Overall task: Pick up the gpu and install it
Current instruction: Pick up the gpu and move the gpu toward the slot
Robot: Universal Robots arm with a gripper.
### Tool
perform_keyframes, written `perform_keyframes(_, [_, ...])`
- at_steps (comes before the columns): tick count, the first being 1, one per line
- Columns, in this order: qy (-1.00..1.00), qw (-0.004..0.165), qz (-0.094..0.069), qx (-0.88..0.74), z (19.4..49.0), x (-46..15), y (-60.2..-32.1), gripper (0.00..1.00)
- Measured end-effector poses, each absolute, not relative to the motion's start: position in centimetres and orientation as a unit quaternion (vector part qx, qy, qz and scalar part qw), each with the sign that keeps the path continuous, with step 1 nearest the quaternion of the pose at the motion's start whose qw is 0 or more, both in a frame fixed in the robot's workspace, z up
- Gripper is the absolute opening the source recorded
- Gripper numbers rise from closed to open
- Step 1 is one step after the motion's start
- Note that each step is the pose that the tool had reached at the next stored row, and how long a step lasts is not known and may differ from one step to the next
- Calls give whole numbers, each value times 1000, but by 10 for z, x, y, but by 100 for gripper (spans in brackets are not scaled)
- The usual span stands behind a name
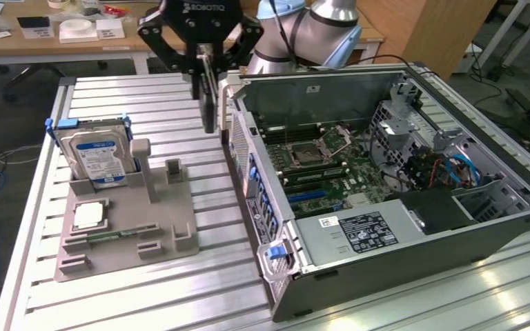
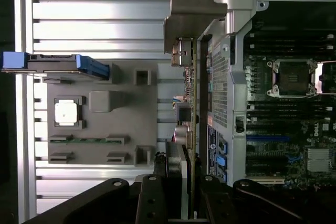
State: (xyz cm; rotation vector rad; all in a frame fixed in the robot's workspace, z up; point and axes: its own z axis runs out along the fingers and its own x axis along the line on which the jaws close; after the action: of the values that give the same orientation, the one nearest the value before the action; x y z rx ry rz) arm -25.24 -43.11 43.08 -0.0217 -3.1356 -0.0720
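Upper centre of the exterior view: my gripper (image 1: 208, 72) clenched the gpu (image 1: 209, 103) edge-on, hanging over the table just beside the open computer case (image 1: 413, 269). Risk, as I judged it: the bracket (image 2: 191, 3), seemingly close to the case wall, could snag there and twist the card in the grip.

The gpu (image 1: 209, 103), gripped on edge and hanging below the gripper (image 1: 207, 63).
A thin, flat black card, it stands upright, pinched at its upper end between the fingers and pointing straight down from them. In the wrist view it runs edge-on away from the fingers, with its pale metal bracket (image 2: 191, 9) at the far end.
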Motion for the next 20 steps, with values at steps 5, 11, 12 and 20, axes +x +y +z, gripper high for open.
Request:
perform_keyframes(5, [-1000,3,-23,-6,430,-230,-431,28])
perform_keyframes(11, [-1000,3,-23,-5,430,-203,-431,28])
perform_keyframes(12, [-1000,3,-23,-5,430,-198,-431,28])
perform_keyframes(20, [-1000,3,-22,-5,430,-169,-431,28])
